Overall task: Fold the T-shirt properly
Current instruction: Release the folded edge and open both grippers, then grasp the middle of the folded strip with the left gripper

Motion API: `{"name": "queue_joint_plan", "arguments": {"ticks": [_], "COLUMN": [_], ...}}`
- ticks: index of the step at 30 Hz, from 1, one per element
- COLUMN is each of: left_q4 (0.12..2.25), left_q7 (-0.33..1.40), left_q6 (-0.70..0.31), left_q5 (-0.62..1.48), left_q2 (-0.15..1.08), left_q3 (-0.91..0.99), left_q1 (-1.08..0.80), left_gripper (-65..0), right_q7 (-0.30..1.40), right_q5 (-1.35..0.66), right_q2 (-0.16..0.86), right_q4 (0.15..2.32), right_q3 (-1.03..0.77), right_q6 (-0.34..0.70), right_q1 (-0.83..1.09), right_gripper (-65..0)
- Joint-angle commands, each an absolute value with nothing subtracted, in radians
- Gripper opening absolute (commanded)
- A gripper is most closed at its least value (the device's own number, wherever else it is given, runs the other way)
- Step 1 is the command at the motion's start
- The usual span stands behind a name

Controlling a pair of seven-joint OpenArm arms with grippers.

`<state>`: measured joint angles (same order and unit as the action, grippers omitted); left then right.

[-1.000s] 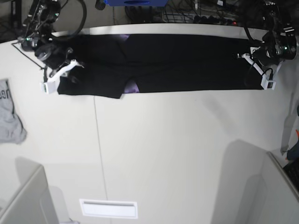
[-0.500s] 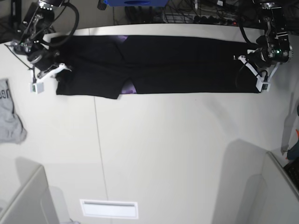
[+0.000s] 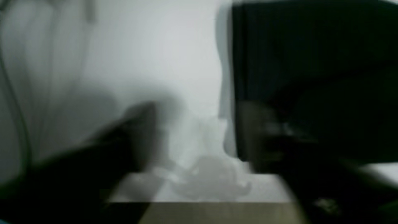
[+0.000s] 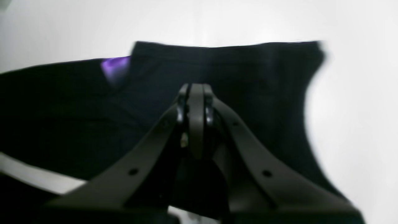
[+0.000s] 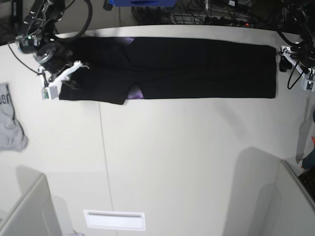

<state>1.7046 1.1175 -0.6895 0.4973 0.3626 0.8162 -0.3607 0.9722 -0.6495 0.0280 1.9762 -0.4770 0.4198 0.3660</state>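
The black T-shirt (image 5: 197,69) lies folded into a long strip across the far side of the white table (image 5: 187,157), with purple print showing at its front edge (image 5: 137,92). My right gripper (image 5: 63,78) is over the shirt's left end. In the right wrist view it (image 4: 194,91) is shut above the black cloth (image 4: 264,81), with nothing visibly between the fingers and the purple print (image 4: 115,66) to its left. My left gripper (image 5: 295,66) is just off the shirt's right end. The left wrist view is blurred, with its fingers (image 3: 199,137) apart beside the cloth edge (image 3: 295,49).
A smaller grey garment (image 5: 10,123) lies at the table's left edge. A white label strip (image 5: 114,220) is near the front. Grey partitions stand at the front left (image 5: 24,211) and front right (image 5: 290,196). Cables and a blue box (image 5: 142,3) line the back edge.
My left gripper has drawn back to the right, off the shirt's right end, which now lies flat. My right gripper has shifted a little right, over the shirt's left end.
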Motion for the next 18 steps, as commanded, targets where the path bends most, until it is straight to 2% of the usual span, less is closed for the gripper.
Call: {"name": "queue_joint_plan", "arguments": {"ticks": [1, 2, 9, 13, 15, 16, 18], "left_q4": [1.69, 1.658, 1.517, 1.458, 1.428, 1.409, 1.371], "left_q7": [1.099, 1.099, 1.098, 1.076, 1.04, 1.029, 1.026], "left_q6": [-0.698, -0.698, -0.698, -0.698, -0.698, -0.698, -0.698], "left_q5": [0.513, 0.513, 0.509, 0.51, 0.51, 0.51, 0.51], "left_q2": [0.372, 0.361, 0.315, 0.315, 0.314, 0.314, 0.314], "left_q3": [0.825, 0.829, 0.811, 0.719, 0.674, 0.667, 0.667], "left_q1": [-0.346, -0.335, -0.252, -0.251, -0.254, -0.254, -0.254], "left_gripper": [-6.7, 0.0, -0.2, -6.1, -11.4, -16.1, -30.4], "right_q7": [0.951, 0.951, 0.951, 0.951, 0.951, 0.951, 0.951], "right_q5": [-0.665, -0.665, -0.664, -0.662, -0.662, -0.662, -0.662], "right_q2": [0.036, 0.036, 0.033, 0.031, 0.031, 0.031, 0.031], "right_q4": [1.992, 1.992, 1.992, 1.992, 1.992, 1.992, 1.992], "right_q3": [-0.464, -0.446, -0.329, -0.294, -0.294, -0.295, -0.3], "right_q6": [0.424, 0.424, 0.424, 0.424, 0.424, 0.424, 0.424], "right_q1": [0.363, 0.363, 0.36, 0.36, 0.361, 0.361, 0.361], "right_gripper": [-65.0, -65.0, -65.0, -65.0, -65.0, -65.0, -65.0]}}
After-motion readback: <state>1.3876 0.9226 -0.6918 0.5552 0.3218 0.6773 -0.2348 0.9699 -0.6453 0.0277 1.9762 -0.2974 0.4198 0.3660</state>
